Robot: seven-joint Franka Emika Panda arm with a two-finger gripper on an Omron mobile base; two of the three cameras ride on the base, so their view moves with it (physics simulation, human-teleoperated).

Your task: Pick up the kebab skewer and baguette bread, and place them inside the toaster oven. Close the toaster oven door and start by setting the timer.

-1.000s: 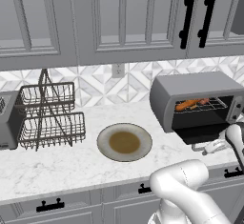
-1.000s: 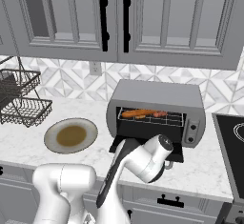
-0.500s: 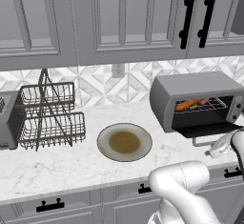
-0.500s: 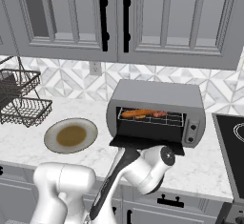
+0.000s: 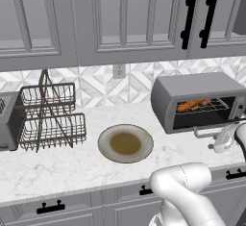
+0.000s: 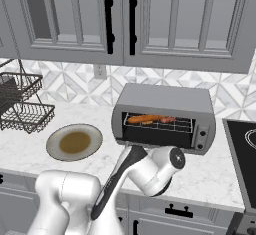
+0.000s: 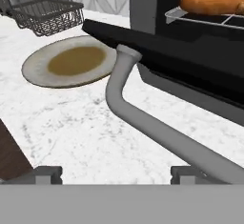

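The toaster oven [image 5: 192,85] [image 6: 165,99] stands open on the counter. The orange-tan baguette bread [image 5: 189,106] [image 6: 141,119] [image 7: 214,1] and the red-chunked kebab skewer [image 5: 206,103] [image 6: 168,120] lie on its wire rack. The dark toaster oven door [image 7: 157,51] is tilted partly up. Its silver bar handle [image 7: 143,118] [image 5: 206,132] sits on the underside. My gripper [image 7: 116,173] [image 5: 215,145] is low in front of the door, open. Its fingertips are wide apart, and the handle runs across between them toward the right one.
A round plate [image 5: 105,141] [image 6: 55,141] [image 7: 33,68] with a brown centre lies left of the oven. Farther left stand a wire dish rack [image 5: 48,114] [image 6: 20,104] and a grey slot toaster [image 5: 6,121]. A black stovetop [image 6: 242,149] borders the counter on the right.
The door handle sits a little higher and closer to the oven than a second ago. My hand has shifted slightly under it, and the fingers have narrowed a touch.
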